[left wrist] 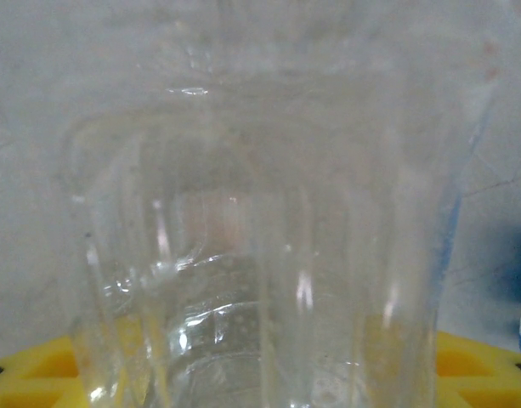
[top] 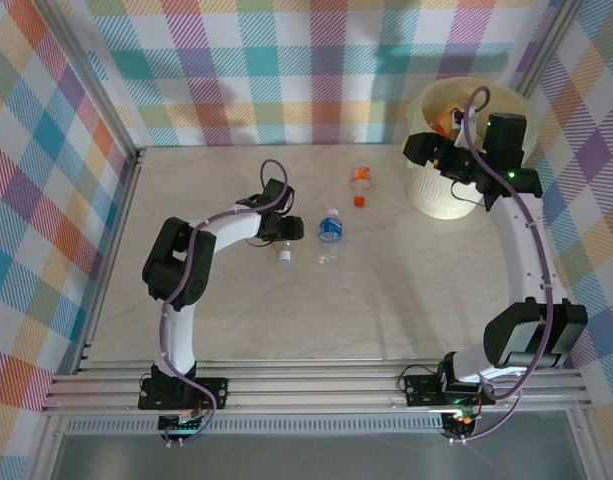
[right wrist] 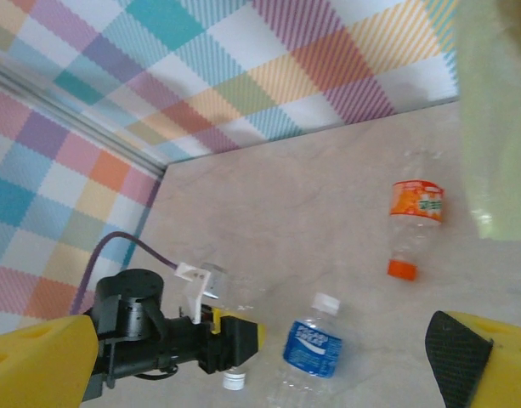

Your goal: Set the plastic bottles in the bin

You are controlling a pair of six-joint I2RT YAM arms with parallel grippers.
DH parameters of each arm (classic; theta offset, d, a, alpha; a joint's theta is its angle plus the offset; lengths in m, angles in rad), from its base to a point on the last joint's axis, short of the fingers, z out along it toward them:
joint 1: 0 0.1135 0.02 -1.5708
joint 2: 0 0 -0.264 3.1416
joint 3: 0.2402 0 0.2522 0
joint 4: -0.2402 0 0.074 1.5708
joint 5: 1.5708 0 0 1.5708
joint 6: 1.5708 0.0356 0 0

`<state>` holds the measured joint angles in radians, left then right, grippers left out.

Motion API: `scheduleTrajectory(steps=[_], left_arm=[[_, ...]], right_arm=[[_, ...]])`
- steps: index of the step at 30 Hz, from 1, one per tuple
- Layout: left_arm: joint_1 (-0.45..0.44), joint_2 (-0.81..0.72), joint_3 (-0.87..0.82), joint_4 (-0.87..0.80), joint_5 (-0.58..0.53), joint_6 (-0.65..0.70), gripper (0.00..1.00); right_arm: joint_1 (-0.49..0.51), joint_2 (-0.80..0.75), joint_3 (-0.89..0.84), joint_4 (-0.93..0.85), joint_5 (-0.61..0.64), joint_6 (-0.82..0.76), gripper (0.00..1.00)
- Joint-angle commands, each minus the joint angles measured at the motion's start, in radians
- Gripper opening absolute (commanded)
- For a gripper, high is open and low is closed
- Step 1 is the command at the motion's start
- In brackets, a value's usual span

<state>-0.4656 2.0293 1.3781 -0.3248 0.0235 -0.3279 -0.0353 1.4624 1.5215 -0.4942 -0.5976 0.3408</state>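
Observation:
A clear bottle with a white cap lies at mid table, and my left gripper is shut on its body. Close up, that clear bottle sits pinched between the yellow fingers. To its right lies a blue-labelled bottle, white cap pointing away. Farther back lies an orange-labelled bottle with an orange cap. My right gripper hangs open and empty over the bin, which holds orange-labelled bottles. Looking down from there, I see the blue bottle, orange bottle and left gripper.
Checked walls enclose the table on three sides, with an aluminium frame along the left edge. The bin stands in the far right corner, its pale yellow edge blurred at the right of the right wrist view. The arm bases sit on rails at the near edge.

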Motion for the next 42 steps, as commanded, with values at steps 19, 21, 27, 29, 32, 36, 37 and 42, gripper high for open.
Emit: scheduleTrajectory(steps=[19, 21, 27, 29, 32, 36, 37, 42], left_arm=[[-0.022, -0.393, -0.278, 0.396, 0.321, -0.036, 0.40], [-0.035, -0.425, -0.278, 0.417, 0.344, -0.041, 0.40], [-0.064, -0.498, -0.287, 0.527, 0.448, -0.092, 0.40], [-0.077, -0.510, -0.290, 0.576, 0.489, -0.108, 0.40], [-0.092, -0.516, -0.290, 0.653, 0.559, -0.144, 0.40], [-0.117, -0.517, -0.281, 0.728, 0.633, -0.170, 0.40], [-0.126, -0.515, -0.276, 0.749, 0.655, -0.176, 0.40], [-0.168, -0.511, -0.242, 0.774, 0.718, -0.156, 0.41]], right_arm=[[0.093, -0.123, -0.147, 0.140, -0.129, -0.020, 1.00], [0.097, -0.126, -0.154, 0.148, -0.130, -0.017, 1.00], [0.118, -0.128, -0.167, 0.198, -0.183, 0.021, 1.00], [0.137, -0.125, -0.172, 0.224, -0.223, 0.038, 1.00], [0.167, -0.122, -0.171, 0.247, -0.237, 0.044, 1.00], [0.204, -0.117, -0.180, 0.340, -0.305, 0.103, 1.00], [0.216, -0.112, -0.175, 0.356, -0.327, 0.105, 1.00], [0.273, -0.072, -0.101, 0.222, -0.238, 0.036, 1.00]])
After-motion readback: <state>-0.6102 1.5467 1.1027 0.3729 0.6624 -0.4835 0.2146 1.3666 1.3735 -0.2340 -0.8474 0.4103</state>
